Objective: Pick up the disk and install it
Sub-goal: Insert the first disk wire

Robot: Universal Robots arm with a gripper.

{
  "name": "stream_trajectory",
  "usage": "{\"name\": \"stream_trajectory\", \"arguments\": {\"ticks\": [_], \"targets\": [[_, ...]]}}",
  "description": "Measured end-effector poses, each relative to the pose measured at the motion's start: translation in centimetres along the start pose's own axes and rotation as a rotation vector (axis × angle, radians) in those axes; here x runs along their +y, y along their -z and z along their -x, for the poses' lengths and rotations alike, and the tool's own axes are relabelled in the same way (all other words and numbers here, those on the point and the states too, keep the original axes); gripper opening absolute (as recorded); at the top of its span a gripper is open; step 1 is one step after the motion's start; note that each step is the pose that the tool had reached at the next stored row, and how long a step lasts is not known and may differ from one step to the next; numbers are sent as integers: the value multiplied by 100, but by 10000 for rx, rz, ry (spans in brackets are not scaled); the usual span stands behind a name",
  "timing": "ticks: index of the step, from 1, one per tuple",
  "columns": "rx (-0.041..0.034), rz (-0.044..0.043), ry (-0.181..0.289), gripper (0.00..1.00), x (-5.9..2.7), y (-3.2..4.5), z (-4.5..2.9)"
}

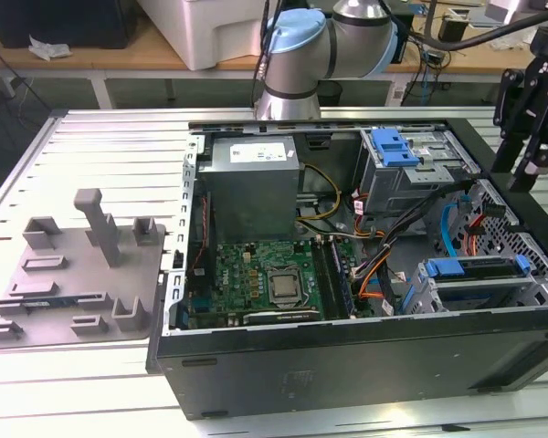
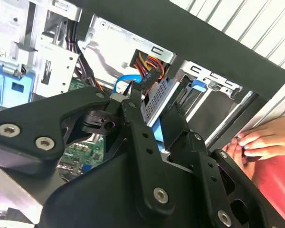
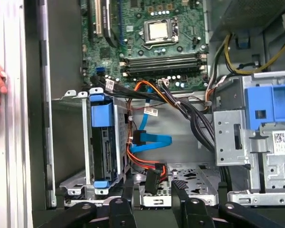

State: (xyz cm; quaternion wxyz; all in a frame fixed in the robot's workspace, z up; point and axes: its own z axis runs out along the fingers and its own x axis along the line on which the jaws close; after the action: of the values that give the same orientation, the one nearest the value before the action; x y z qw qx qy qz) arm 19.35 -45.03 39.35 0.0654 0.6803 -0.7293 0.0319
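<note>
The gripper (image 3: pixel 153 192) is open. Its 2 fingers (image 3: pixel 179 197) stand apart with a clear gap, and nothing is held between them. It hangs above the open computer case (image 1: pixel 347 365), higher than the drive cage (image 3: pixel 119 123) and a little to the side of it, over the bare metal bay that is next to the cage.

The disk (image 3: pixel 103 142) sits inside the drive cage, in its slot. The blue rail frame shows at both ends of the slot, and in the first wrist view the camera looks down on the thin edge of the disk. Its long axis runs along the length of the cage, parallel to the case wall beside the cage. So, from the gripper, the disk lies below and off to 1 side, not directly under the fingers.

Directly under the fingers is an orange-and-black plug (image 3: pixel 152 178), with a blue flat cable (image 3: pixel 149 142) just beside the cage.

A person's hand (image 2: pixel 259 140) is beyond the case, over the metal table, apart from the cage.

As I judge it, the disk is already in its place and looks seated.
</note>
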Motion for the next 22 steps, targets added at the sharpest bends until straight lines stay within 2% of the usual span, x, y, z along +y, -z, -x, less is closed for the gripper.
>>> {"name": "stream_trajectory", "arguments": {"ticks": [4, 6, 7, 9, 12, 14, 15, 19, 21, 22], "targets": [[-14, 75, -546, 44, -13, -39, 8], [65, 81, -644, 44, -18, -53, 17], [138, 80, -691, 44, -22, -61, 27], [450, 52, -740, 44, -24, -75, 80], [728, 31, -798, 44, -30, -90, 119], [880, 20, -835, 44, -33, -99, 140], [1014, 10, -867, 44, -36, -109, 162], [1304, -13, -903, 44, -33, -132, 247], [1599, -42, -919, 44, -28, -143, 331], [1701, -52, -924, 44, -27, -144, 355]]}}
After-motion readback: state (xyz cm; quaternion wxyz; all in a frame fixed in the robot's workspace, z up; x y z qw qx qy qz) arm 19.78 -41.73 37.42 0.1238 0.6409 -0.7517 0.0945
